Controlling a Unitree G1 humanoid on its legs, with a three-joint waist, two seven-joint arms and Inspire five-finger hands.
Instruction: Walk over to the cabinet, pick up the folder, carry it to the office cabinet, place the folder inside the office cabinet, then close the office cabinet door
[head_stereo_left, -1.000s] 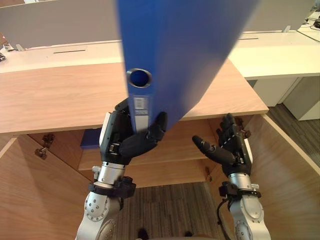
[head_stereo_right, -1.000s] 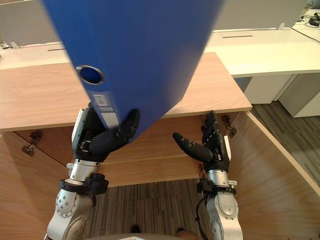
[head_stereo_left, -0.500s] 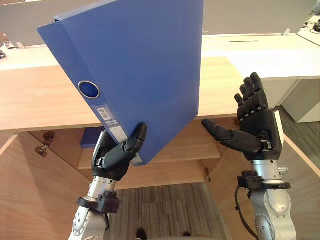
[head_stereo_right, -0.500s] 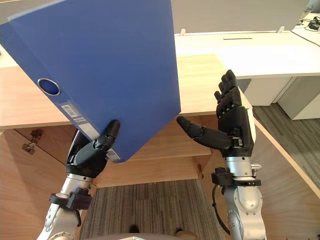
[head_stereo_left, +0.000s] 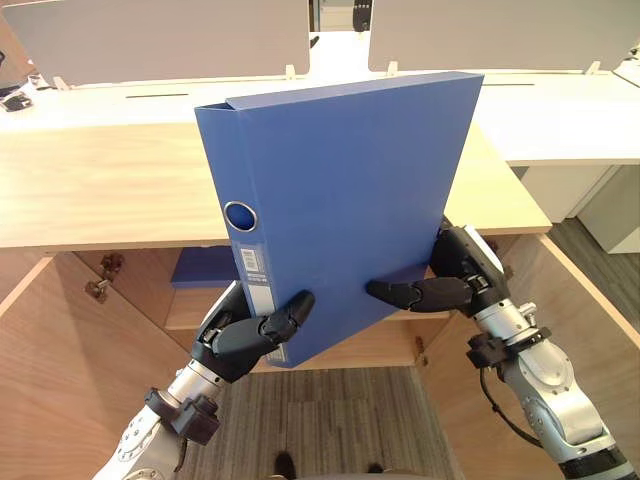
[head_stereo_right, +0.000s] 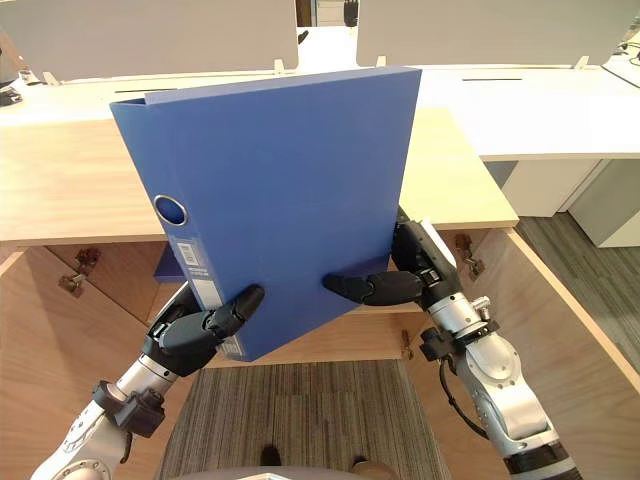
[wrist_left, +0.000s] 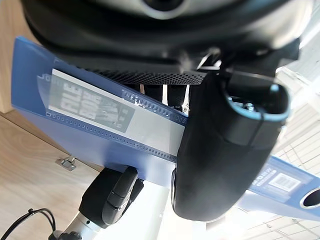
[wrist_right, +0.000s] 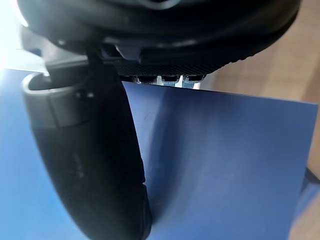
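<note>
Matt blue plastic folder (head_stereo_left: 350, 200); wood-grain cabinet (head_stereo_left: 90, 180) top, smooth.

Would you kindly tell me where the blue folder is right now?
In the left eye view the blue folder is held up at centre, pinched at its lower left corner by the left hand, the right hand still open around its right edge, before the open wooden cabinet.

Illegible spine label (head_stereo_left: 254, 280) on folder (head_stereo_left: 350, 200)

— Where is the stiff blue cardboard folder (head_stereo_left: 350, 200) hanging?
— It is tilting toward eleven o'clock, upright, spine facing nine o'clock. Behind it, the light wooden office cabinet (head_stereo_left: 90, 190) is standing open.
</note>
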